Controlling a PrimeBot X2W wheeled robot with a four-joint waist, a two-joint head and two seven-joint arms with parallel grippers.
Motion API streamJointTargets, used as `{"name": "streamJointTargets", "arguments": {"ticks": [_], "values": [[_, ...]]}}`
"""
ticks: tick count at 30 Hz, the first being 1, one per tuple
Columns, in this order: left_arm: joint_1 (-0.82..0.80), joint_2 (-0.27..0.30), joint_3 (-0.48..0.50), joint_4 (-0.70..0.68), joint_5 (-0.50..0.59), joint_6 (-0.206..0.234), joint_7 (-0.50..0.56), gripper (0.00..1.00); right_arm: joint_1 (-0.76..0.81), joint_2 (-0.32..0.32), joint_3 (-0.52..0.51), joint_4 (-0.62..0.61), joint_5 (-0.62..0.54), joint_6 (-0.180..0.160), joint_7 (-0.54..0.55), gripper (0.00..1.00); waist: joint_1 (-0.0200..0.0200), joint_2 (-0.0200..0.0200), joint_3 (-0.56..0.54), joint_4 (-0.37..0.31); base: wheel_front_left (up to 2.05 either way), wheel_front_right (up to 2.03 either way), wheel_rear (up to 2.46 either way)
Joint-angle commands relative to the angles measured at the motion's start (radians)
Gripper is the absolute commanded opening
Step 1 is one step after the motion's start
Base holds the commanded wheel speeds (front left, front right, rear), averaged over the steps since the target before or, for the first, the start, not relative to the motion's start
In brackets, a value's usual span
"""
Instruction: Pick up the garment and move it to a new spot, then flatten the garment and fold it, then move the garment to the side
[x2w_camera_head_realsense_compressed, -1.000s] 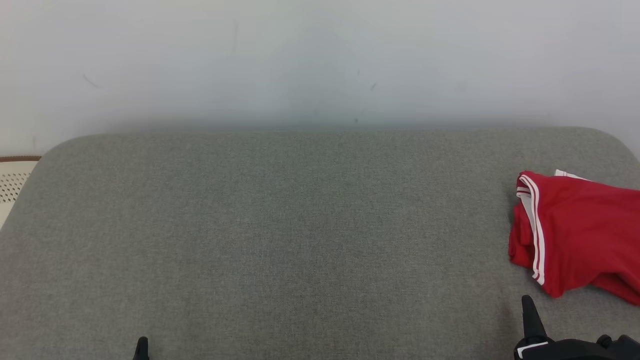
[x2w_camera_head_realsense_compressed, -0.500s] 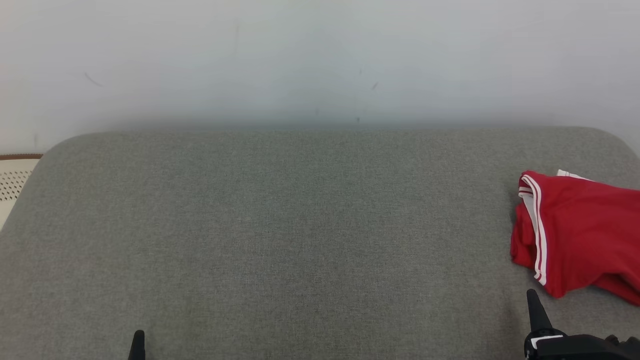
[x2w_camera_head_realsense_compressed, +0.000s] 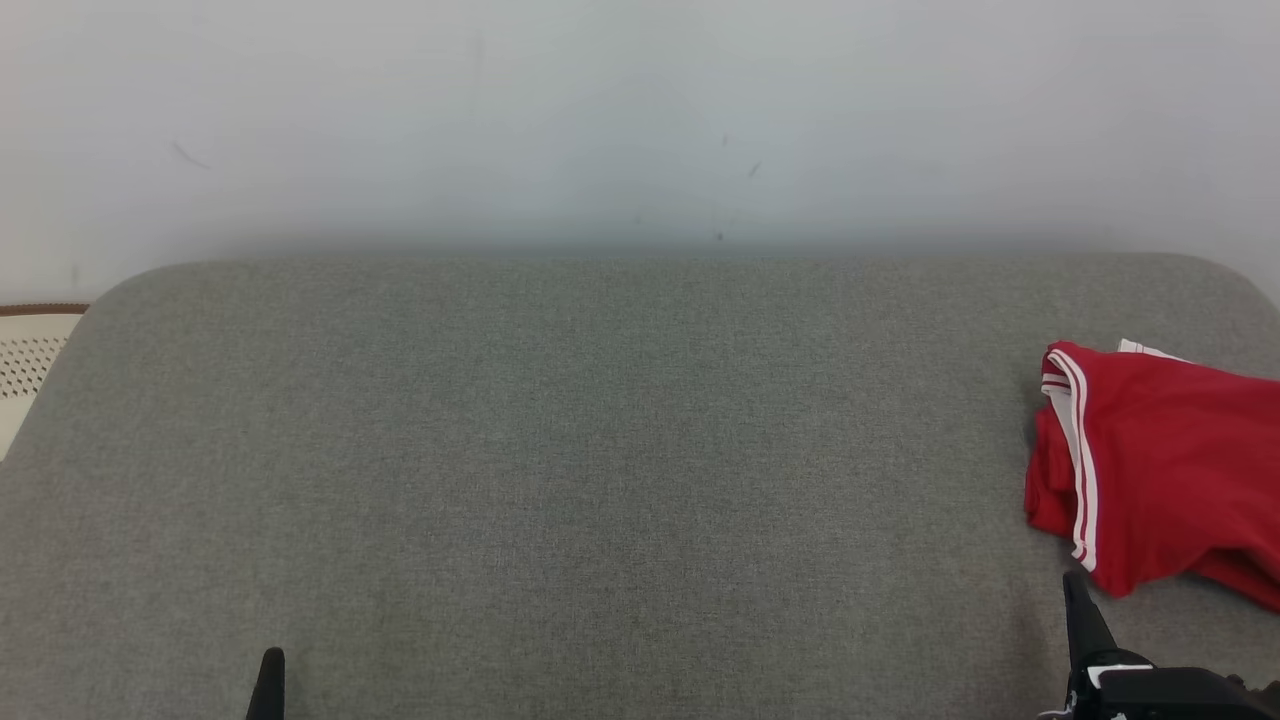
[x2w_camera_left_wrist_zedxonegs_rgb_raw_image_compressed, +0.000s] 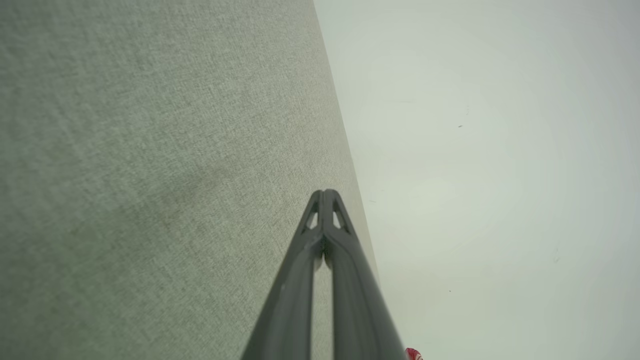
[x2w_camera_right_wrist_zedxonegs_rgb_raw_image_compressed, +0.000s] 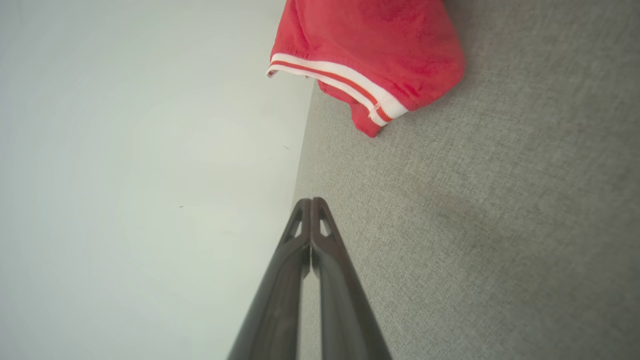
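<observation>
as our right end effector (x2w_camera_head_realsense_compressed: 1075, 600) and left end effector (x2w_camera_head_realsense_compressed: 270, 668) sit pinched together, empty, the garment (x2w_camera_head_realsense_compressed: 1160, 470) lies just past the right one, at 3 o'clock on the counter (x2w_camera_head_realsense_compressed: 600, 450). it looks folded and aside; we judge little remains. the right tip has edged toward 3 o'clock since a second ago.

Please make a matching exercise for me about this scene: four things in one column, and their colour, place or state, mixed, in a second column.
1. garment
2. left pincer
3. right pincer
4. padded surface

A. grey fabric
B. shut, close to the garment's near edge
C. red with white stripes
D. shut, far from the garment

Pairs: 1-C, 2-D, 3-B, 4-A
</observation>
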Motion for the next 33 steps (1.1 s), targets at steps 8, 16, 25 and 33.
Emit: {"name": "streamJointTargets", "arguments": {"ticks": [8,16,25,33], "values": [[-0.019,0.001,0.012,-0.006,-0.086,-0.01,0.024,0.0,-0.018,0.002,-0.017,-0.011,0.091,0.0,0.023,0.0,0.0,0.0,0.002,0.003,0.0,0.0,0.0],[-0.025,0.001,0.016,-0.006,-0.143,-0.016,0.037,0.0,-0.023,0.003,-0.027,-0.015,0.149,0.0,0.037,0.0,0.0,0.0,0.003,0.005,0.0,0.0,0.0],[-0.029,0.001,0.021,-0.005,-0.214,-0.021,0.054,0.0,-0.029,0.005,-0.04,-0.02,0.22,0.0,0.055,0.0,0.0,0.0,0.005,0.007,0.0,0.0,0.0],[-0.036,0.001,0.024,-0.005,-0.271,-0.025,0.069,0.0,-0.033,0.006,-0.05,-0.024,0.278,0.0,0.071,0.0,0.0,0.0,0.007,0.01,0.0,0.0,0.0]]}}
